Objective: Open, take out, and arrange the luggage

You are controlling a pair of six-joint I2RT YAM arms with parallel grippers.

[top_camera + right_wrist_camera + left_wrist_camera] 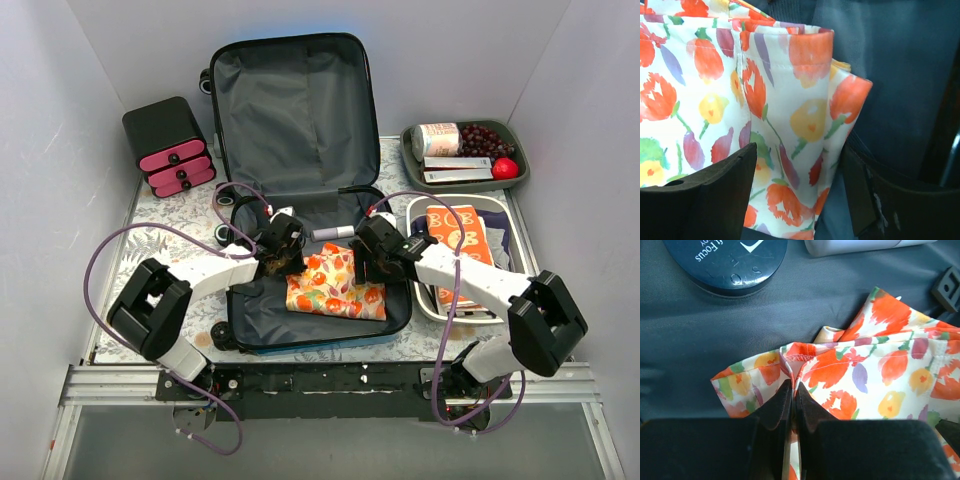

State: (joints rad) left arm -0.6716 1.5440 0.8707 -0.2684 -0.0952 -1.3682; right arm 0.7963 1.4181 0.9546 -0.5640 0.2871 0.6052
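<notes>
Luggage (290, 110): we see it lying open on the surface, lid raised at back.
Left tool (792, 390): clamped on floral cloth (880, 365) edge, inside luggage.
Right tool (800, 165): jaws apart, straddling cloth corner.

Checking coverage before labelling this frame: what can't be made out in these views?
Top view: left edge of the floral cloth is hidden under the left hand.
Left wrist: round dark tin and white tube are cut off by the top edge; the tin's label is only partly readable.
Right wrist: anything under the cloth is hidden; the right side is too dark and blurred.
Top view: basket contents are partly covered by the right arm.
</notes>
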